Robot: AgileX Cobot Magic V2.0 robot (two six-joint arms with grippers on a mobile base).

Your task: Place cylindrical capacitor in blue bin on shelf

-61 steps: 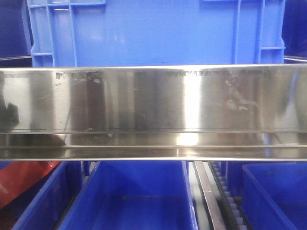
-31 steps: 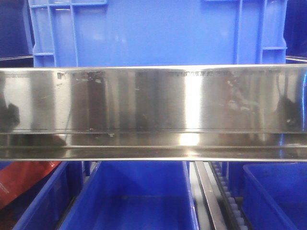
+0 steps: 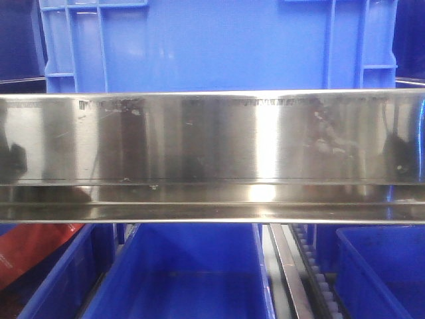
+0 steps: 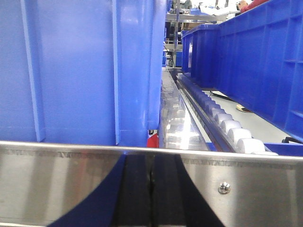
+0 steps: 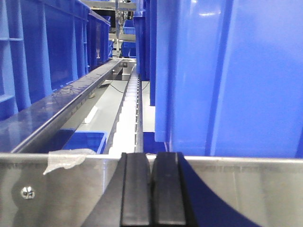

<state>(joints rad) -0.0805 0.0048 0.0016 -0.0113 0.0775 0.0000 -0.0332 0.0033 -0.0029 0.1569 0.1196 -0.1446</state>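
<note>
Since a second ago the front view has barely changed; a dark reflection still shows at the right end of the shelf's (image 3: 212, 143) mirror-like front rail, with the smaller dark reflection at the left end unchanged; the large blue bin (image 3: 212, 43) still stands on the tier above the rail, filling the upper view; below the rail another blue bin (image 3: 192, 272) sits open-topped, flanked by one on the left holding something red (image 3: 33, 249) and one on the right, past a roller track (image 3: 319, 279).

From the left wrist, the left gripper (image 4: 151, 189) has its black fingers pressed together with nothing between them, right before the steel rail; a tall blue bin wall rises just behind; white rollers (image 4: 227, 130) run back along a lane beside more blue bins.

From the right wrist, the right gripper (image 5: 151, 189) is likewise clenched and empty at the rail; a scrap of tape (image 5: 66, 158) clings to the rail edge.

The cylindrical capacitor shows in no view.
</note>
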